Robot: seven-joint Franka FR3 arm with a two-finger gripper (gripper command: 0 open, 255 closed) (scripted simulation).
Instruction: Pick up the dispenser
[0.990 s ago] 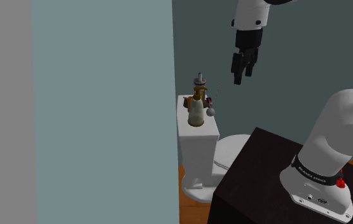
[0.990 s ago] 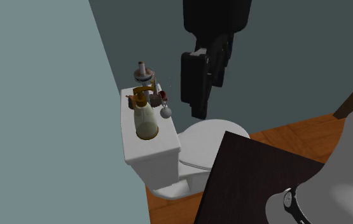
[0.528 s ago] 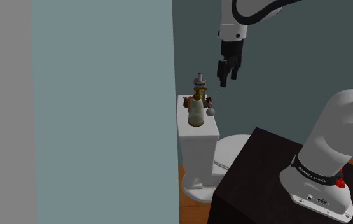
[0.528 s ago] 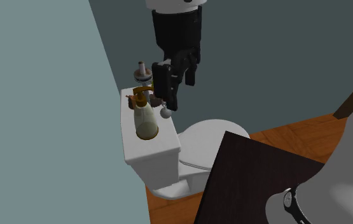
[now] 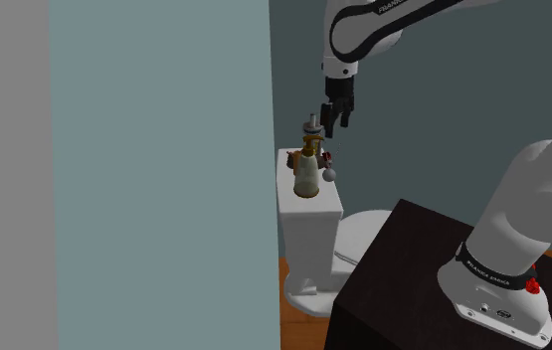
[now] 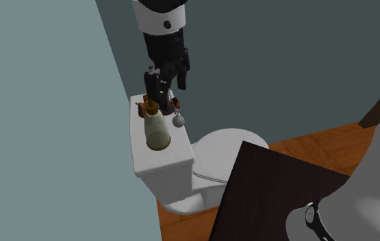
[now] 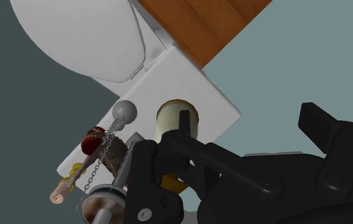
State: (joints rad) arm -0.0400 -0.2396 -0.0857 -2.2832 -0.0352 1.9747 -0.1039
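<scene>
Grey-green is most of what I see: a broad plain wall panel fills the left half of the shoulder view. Tucked against its edge at the centre of the frame sits a white toilet with a boxy tank. The flat tank lid serves as a shelf, which is why the small things are gathered there.

At lower right is the dark box stand, and from it the white jointed arm arches over to the top centre. It comes down steeply, I'd say because the wall leaves little room for a side approach.

Its all-black two-finger gripper hangs just above the lid with its fingers apart, clasping nothing.

The pale cream bottle dispenser with a gold pump stands upright on the lid, at the front of the cluster and just below the gripper. The spread fingers look ready to drop around its neck.

Crowding the pump are a small grey ball on a chain and a red-and-brown trinket, so the descent needs care.
</scene>
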